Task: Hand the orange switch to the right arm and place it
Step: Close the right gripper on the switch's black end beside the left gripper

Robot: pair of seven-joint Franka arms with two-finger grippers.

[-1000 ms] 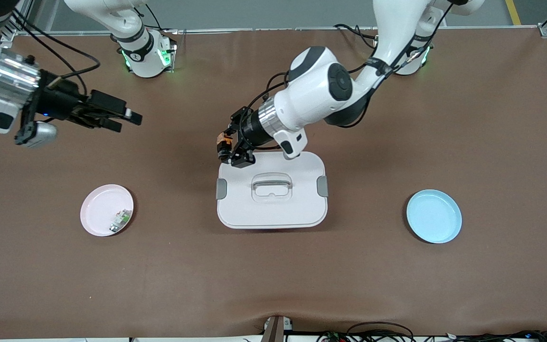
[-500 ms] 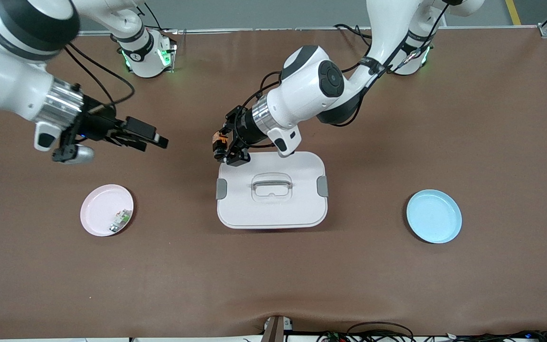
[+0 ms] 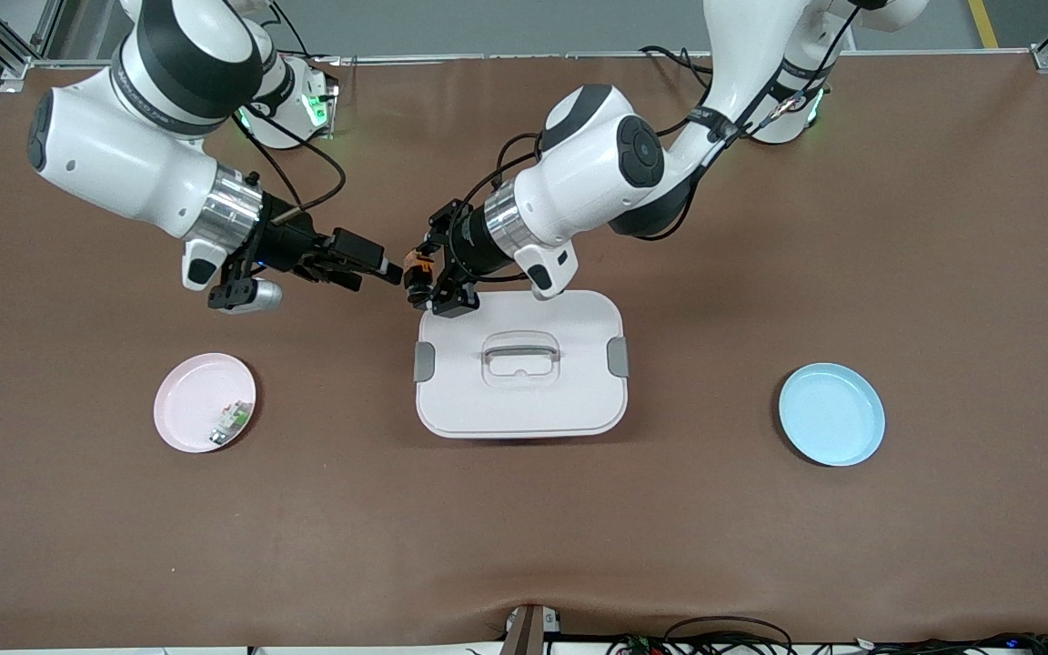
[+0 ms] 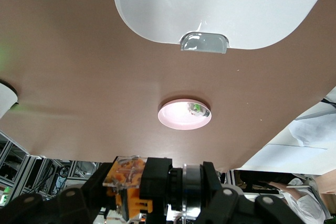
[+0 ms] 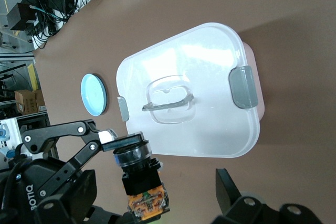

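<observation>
Overhead, the left end effector [image 3: 422,277] grips the small black-bodied orange switch [image 3: 414,266] in the air above the brown surface [image 3: 760,546], beside the white lidded box [image 3: 520,364]. The right end effector [image 3: 385,273], fingers spread wide, is just beside it. Only the right wrist view shows "BOTIQ" lettering. Open room lies around the pink plate [image 3: 187,405].

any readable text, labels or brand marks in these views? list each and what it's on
"BOTIQ": white letters on the black body of the left gripper, seen in the right wrist view; the word's start is hidden by the gripper's own parts.
Round mark on the right arm's base: too small to read.
Orange switch, white lidded box, pink plate, blue plate: no text visible.
</observation>
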